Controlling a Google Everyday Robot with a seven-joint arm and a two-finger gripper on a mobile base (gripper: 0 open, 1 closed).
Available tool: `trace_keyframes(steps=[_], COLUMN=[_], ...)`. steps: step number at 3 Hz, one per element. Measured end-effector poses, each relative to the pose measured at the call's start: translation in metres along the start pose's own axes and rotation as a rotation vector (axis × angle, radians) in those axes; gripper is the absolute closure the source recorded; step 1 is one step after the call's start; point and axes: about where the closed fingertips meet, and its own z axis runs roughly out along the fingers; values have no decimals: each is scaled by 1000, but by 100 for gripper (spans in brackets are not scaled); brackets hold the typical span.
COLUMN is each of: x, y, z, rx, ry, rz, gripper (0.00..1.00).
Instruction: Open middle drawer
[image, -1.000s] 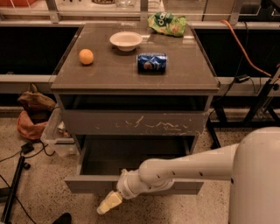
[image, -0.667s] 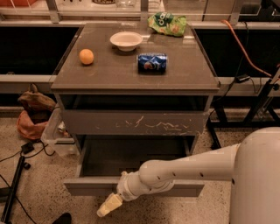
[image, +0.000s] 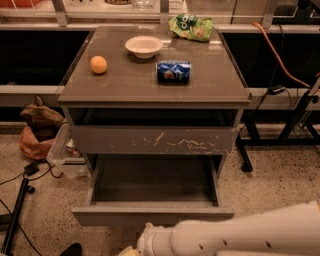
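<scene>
before pulled-out middle drawer (image: 152, 216), jaws low; can (image: 173, 71), orange (image: 98, 64), bowl (image: 144, 46) on cabinet (image: 125, 89)

The arm (image: 250, 235) enters from the near right corner and reaches leftward along the bottom of the scene. It is a thick, smooth white limb, widest at the right edge and tapering toward the left. It lies nearly level, sloping slightly downward as it goes left. A row of small dark holes dots its lower side. At its left end sits the wrist (image: 152, 241), a ribbed white collar of stacked rings, just left of centre. Beyond it, the end effector (image: 128, 251) shows only as a pale yellowish sliver at the very near edge — most of it is cut off by the bottom of the view, pointing down and left.
</scene>
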Motion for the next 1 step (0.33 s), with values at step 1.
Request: trace_keyframes(steps=[1], x=[27], y=[40], z=[-3], rx=[-49], ry=[20], rz=[-20], gripper=[0])
